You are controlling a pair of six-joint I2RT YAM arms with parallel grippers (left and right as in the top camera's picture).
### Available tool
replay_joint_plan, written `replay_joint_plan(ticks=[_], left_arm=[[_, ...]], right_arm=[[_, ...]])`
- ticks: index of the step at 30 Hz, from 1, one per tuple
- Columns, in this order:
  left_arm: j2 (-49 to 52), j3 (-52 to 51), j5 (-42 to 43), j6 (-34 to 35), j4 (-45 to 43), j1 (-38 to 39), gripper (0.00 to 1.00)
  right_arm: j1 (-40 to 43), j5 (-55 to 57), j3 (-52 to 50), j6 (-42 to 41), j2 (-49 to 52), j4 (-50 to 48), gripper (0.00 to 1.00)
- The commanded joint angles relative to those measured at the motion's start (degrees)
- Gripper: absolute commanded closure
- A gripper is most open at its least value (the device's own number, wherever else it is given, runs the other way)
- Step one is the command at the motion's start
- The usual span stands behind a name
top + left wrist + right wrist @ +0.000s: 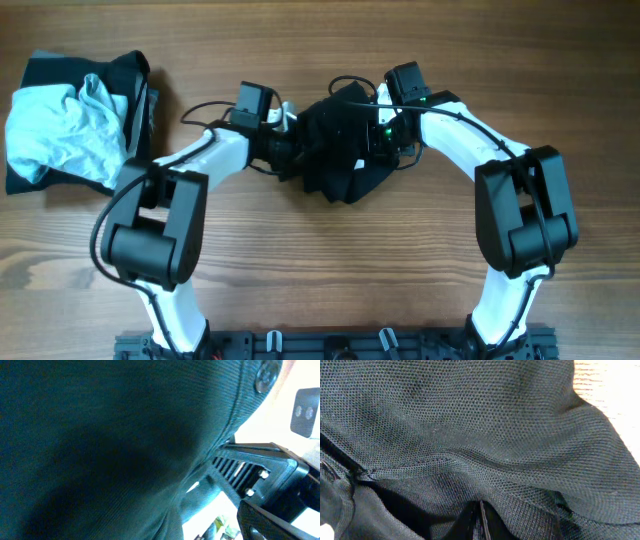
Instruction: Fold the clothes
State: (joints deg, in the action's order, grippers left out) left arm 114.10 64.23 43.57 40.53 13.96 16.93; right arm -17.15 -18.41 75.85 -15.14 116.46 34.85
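Shirt (335, 160): lying bunched at centre of table (420, 270), sagging between left gripper (290, 148) and right gripper (372, 138). Sitting pressed into it from both sides; not showing jaw opening or any hold, cloth smothering both wrist views. Behaving soft, light, floppy, likely slumping wherever unsupported. Probably wanting pinches on hem or seam (445, 457), never loose middle.

Left arm (185, 160) and right arm (468, 128) reach inward — left pincer (290, 150) hidden, right pincer (479, 521) pinched.
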Motion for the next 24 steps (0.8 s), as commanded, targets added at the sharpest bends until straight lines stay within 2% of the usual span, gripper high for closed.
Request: replay_joint_plan(ticks=[1,2,5,8,13,15,17,20,23,24], left_arm=[[10.40,-2.51,-5.75,7.23,-4.79,2.51,0.01],[11.85,-2.51,-6.40,8.15,-6.62,2.73,0.09],[12.50,-2.51,-8.92,7.85,-6.67,2.71,0.65],[12.44,-2.49,-9.40,5.22,-4.37,1.64,0.95],[6.05,-2.14,-9.79,-7.08,5.73,-5.27,0.96],[-1.40,-0.63,-9.77,-12.46,12.11,-9.86,0.96],[-10.47,1.68,-9.62,-14.95,15.69,-14.36,0.96],[-22.58,2.27,-9.60,-14.60,8.57,-19.34,0.96],[-30.62,3.21,-9.64,-13.11,1.84,-24.13,0.96],[-33.20,3.41,-11.96,-13.11,0.76,-27.19,0.96]], right_arm=[[-0.24,0.59,-0.76,-0.28,3.02,0.83,0.92],[-0.24,0.42,-0.76,-0.28,3.02,0.83,0.93],[-0.24,0.39,-0.76,-0.31,3.02,2.10,0.93],[-0.17,0.50,-0.74,-0.09,1.05,6.73,0.93],[2.80,4.70,-0.74,0.48,-14.14,12.37,0.93],[5.14,3.45,-0.74,-2.73,-23.06,10.34,0.96],[5.44,3.39,-0.74,-3.06,-28.02,7.91,0.96],[5.44,2.91,-0.74,-3.08,-30.82,5.40,0.96],[5.44,1.64,-0.74,-3.10,-30.80,5.40,0.96],[5.44,1.64,-0.74,-3.08,-30.80,5.44,0.96]])
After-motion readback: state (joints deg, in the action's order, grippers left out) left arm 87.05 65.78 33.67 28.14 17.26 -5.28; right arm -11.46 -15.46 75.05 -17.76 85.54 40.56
